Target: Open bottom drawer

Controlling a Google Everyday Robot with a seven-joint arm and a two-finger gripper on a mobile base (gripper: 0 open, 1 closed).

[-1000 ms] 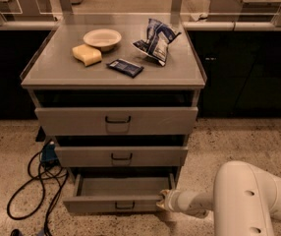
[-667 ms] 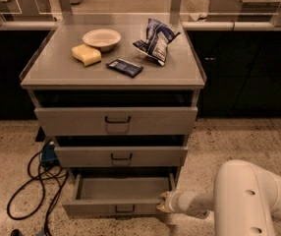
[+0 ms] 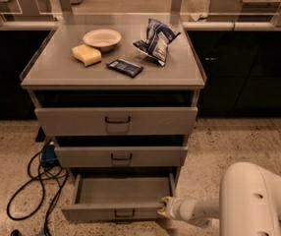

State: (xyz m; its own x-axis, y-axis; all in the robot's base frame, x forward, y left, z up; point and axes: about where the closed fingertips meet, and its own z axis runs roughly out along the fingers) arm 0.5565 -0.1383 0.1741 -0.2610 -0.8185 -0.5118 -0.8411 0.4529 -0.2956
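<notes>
Speckled floor, grey cabinet [image 3: 81,123]. Bottom drawer [image 3: 123,191] sits at the base, standing partly out, its long axis crosswise. Gripper [image 3: 166,208] is low at the drawer's right front corner, drawer to its left. Grip state: cannot tell.

We see the bottom drawer [image 3: 123,191], grey metal, lowest in its stack, drawn out forward and standing open, shallow plain tray bare inside, slim front panel upright with a small black wire handle at its middle, our tool [image 3: 164,208] at the panel's right end
</notes>
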